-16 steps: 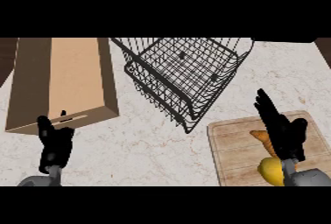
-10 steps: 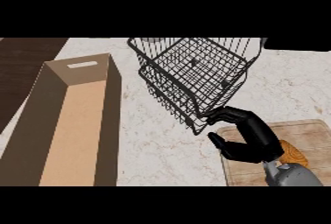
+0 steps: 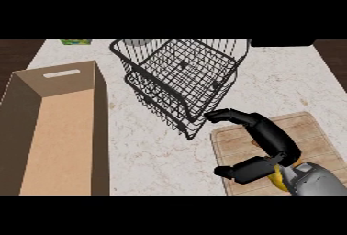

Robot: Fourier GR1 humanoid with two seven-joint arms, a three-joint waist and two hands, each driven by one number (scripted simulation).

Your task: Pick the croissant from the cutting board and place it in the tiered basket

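- Our right hand (image 3: 265,146) is arching over the cutting board (image 3: 320,137) at the near right, with thumb and fingers spread wide and pinching nothing we can see. Our left hand is not showing.
- The croissant (image 3: 257,143) is lying on the board directly under the palm. Only a yellow sliver of the lemon is peeking out, so we cannot tell the croissant's long axis.
- The tiered basket (image 3: 183,69), black wire, is standing on the bench (image 3: 156,156) up and left of the hand, its near corner just beside the fingertips.
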